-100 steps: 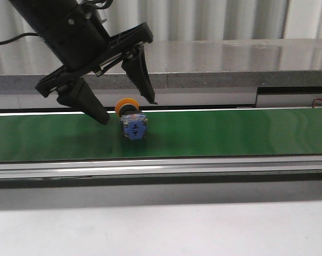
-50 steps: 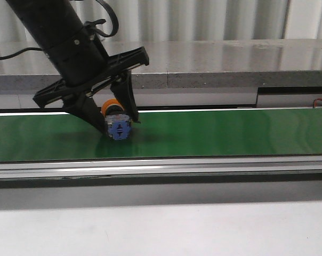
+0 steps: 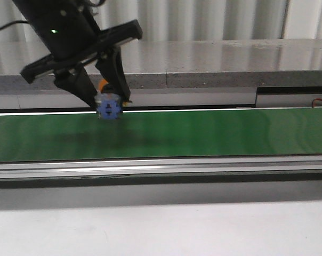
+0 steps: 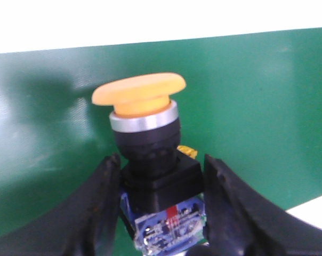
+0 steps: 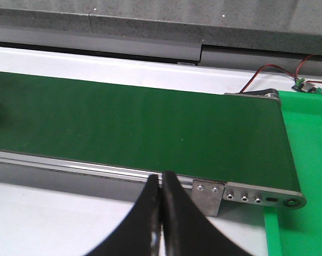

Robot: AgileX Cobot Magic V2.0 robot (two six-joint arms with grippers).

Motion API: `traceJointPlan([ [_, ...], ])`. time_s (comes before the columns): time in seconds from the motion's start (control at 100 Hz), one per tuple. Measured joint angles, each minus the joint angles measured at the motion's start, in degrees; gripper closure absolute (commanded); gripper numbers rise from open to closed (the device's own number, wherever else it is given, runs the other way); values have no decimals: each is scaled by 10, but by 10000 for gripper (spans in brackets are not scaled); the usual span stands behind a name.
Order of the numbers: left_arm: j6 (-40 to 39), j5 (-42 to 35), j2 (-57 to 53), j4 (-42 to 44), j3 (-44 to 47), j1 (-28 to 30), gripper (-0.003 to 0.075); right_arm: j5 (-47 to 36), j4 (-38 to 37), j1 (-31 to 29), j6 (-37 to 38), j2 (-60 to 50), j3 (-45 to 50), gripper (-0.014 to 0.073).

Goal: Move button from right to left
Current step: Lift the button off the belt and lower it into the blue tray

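Green conveyor belt [image 3: 214,133] is being shown stretched across the middle of the front view, with a grey stone ledge [image 3: 214,66] behind it. Upper left of the frame, the button [image 3: 109,105] is being held just above the belt by the left gripper [image 3: 105,101]. In the left wrist view its black fingers [image 4: 105,197] are being pressed against both sides of the button's [image 4: 150,160] black and blue body, orange cap pointing away. The right gripper [image 5: 161,213] is being kept fully closed on nothing, near the belt's [image 5: 150,128] end with the small red wire [image 5: 273,72].
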Motion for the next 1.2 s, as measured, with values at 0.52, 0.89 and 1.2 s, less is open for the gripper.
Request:
traceJointPlan([
  [0.52,83,161,-69,144,0,184,711,0,-1,0,0,0,0,660],
  [0.89,174,204,-69,209,0,353,711,0,-1,0,0,0,0,660],
  [1.2,238,188,-21,268,0,436,711,0,-1,0,0,0,0,660],
])
